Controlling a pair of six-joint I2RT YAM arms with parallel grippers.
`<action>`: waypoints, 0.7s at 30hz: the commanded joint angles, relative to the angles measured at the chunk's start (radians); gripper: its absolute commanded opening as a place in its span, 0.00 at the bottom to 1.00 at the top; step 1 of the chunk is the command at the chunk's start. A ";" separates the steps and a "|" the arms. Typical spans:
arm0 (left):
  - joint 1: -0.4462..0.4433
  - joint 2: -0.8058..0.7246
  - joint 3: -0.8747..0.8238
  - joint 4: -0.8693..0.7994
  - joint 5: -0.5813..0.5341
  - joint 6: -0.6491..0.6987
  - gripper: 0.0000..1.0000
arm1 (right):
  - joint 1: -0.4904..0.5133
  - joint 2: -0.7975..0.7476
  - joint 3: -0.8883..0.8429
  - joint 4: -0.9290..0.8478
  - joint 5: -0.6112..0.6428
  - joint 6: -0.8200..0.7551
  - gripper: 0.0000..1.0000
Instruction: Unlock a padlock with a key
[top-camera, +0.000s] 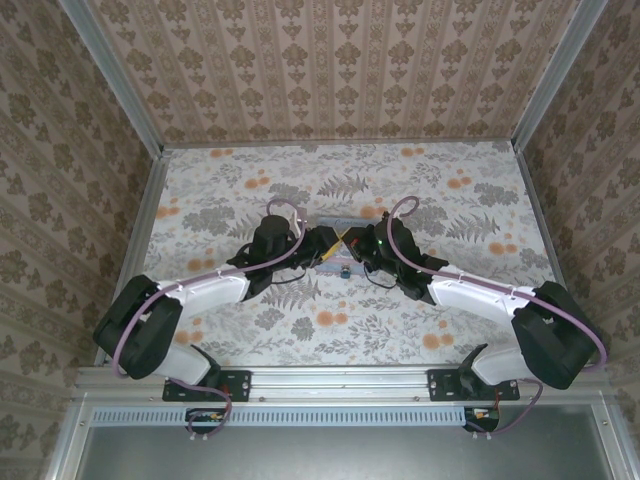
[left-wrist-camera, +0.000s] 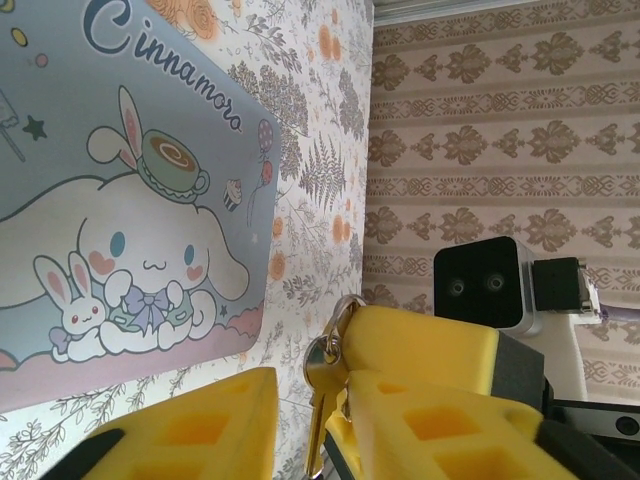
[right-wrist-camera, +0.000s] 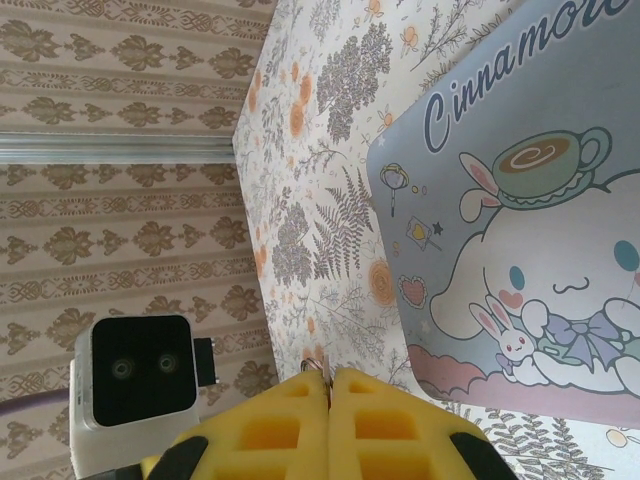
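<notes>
Key (left-wrist-camera: 320, 375), apparently inside half-open left gripper (left-wrist-camera: 308, 420)

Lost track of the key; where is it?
Left wrist view: the key hangs inside the left gripper, its ring pinched by the right gripper, beside the Cinnamoroll mat.

The tabletop (top-camera: 420, 320) is covered in a pale print of grey ferns and orange flowers. Walls (top-camera: 340, 60) close it in at the back and on both sides, papered in beige with brown damask stripes. Bare metal posts (top-camera: 112, 80) run up the back corners, and a metal rail (top-camera: 340, 382) crosses the near edge. The light is soft and even.
</notes>
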 joint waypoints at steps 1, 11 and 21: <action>-0.006 0.011 0.001 0.030 -0.013 -0.002 0.29 | -0.006 0.009 0.019 0.026 0.014 0.024 0.00; -0.007 0.010 0.008 0.017 -0.026 0.005 0.10 | -0.007 0.009 0.017 0.029 0.012 0.025 0.00; -0.005 0.009 0.014 0.005 -0.033 0.015 0.00 | -0.014 0.032 0.017 0.019 0.008 0.014 0.11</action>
